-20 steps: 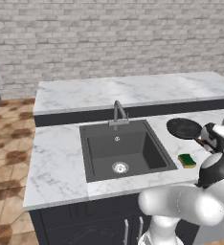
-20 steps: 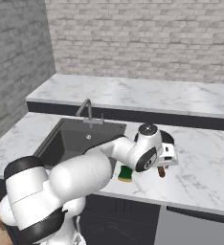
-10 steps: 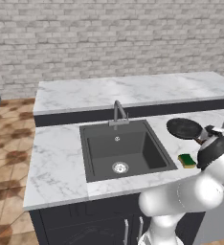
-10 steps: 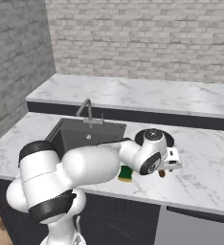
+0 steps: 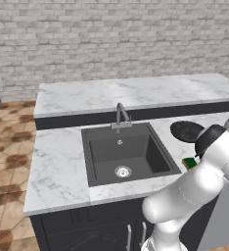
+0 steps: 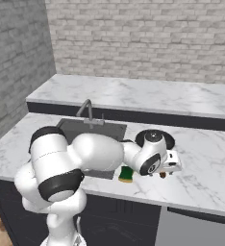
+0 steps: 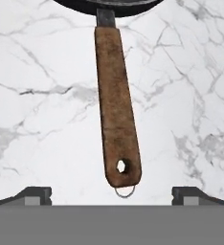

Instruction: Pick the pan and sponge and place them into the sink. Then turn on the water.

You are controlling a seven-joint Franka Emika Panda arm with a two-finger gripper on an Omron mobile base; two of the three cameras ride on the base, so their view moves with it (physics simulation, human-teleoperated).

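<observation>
end effector spread wide, holding nothing, poised over white marble surface. round black frying pan with brown wooden handle centre frame in hand view, handle end between fingertips. yellow-green sponge lower centre, right base view, beside dark-grey square sink.

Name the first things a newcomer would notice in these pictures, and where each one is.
The big white arm bends over the marble counter, to the right of the dark sink. Its open hand hangs over the brown handle of the pan. A small green and yellow sponge lies between sink and pan.
</observation>
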